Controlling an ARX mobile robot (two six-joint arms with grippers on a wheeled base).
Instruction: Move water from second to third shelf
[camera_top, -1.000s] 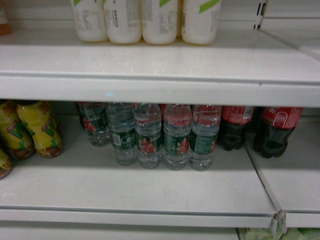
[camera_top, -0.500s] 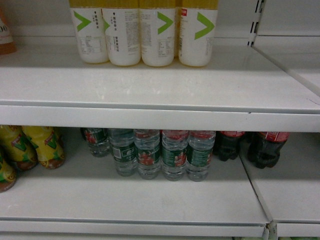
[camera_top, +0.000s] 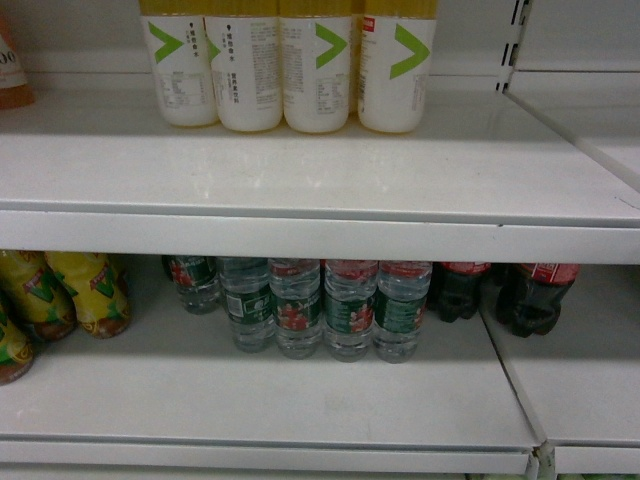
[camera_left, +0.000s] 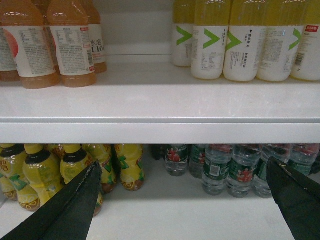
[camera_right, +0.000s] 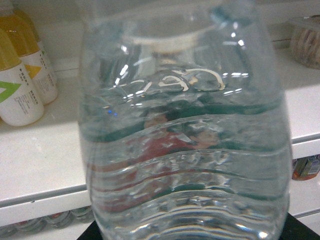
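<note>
A clear ribbed water bottle (camera_right: 185, 135) with a green and red label fills the right wrist view. My right gripper (camera_right: 190, 234) is shut on it; only black edges of the gripper show at the bottom corners. The bottle is level with the upper shelf (camera_right: 45, 165). Several more water bottles (camera_top: 325, 310) stand in a row on the lower shelf (camera_top: 300, 400), and the left wrist view shows the same row (camera_left: 230, 167). My left gripper (camera_left: 182, 200) is open in front of that shelf, with nothing between its black fingers (camera_left: 75, 205). Neither gripper shows in the head view.
White-and-yellow bottles (camera_top: 290, 65) stand at the back of the upper shelf (camera_top: 330, 170). Yellow drink bottles (camera_top: 70, 295) are left of the water, dark cola bottles (camera_top: 530, 295) right of it. Orange drink bottles (camera_left: 50, 45) stand on the upper shelf at the left. A shelf upright (camera_top: 515, 40) rises at the right.
A second ago the head view sat lower; the shelves have since slid down in the picture. Over the last half second nothing has moved.
</note>
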